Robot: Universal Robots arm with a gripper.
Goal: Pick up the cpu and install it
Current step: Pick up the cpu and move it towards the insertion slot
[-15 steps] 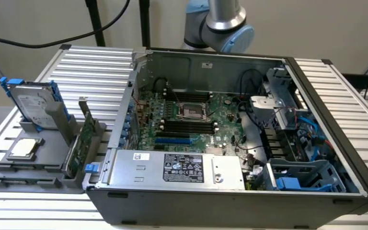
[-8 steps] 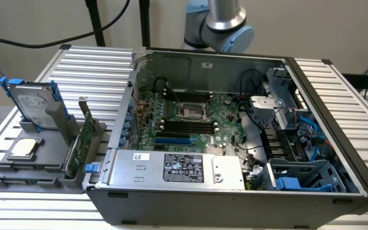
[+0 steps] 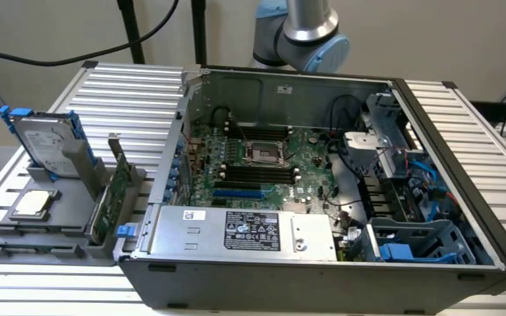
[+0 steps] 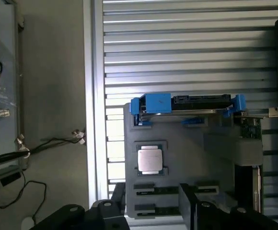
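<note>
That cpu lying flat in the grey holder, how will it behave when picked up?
The cpu looks like a thin, rigid square, so it likely stays stiff and feels light. Its smooth metal top may be slippery. Lying flat in the grey holder, it should not roll or tip, but its thin edges offer little to grip.

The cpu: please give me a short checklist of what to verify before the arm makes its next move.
1. The cpu lies flat in the grey holder, metal top up: ok.
2. Nothing lies on the cpu: ok.
3. Hard drive stands apart from the cpu: ok.
4. Case is open above the motherboard: ok.
5. Socket holds no chip: ok, it looks empty.
6. Socket is ready to take the chip: cannot tell.
</note>
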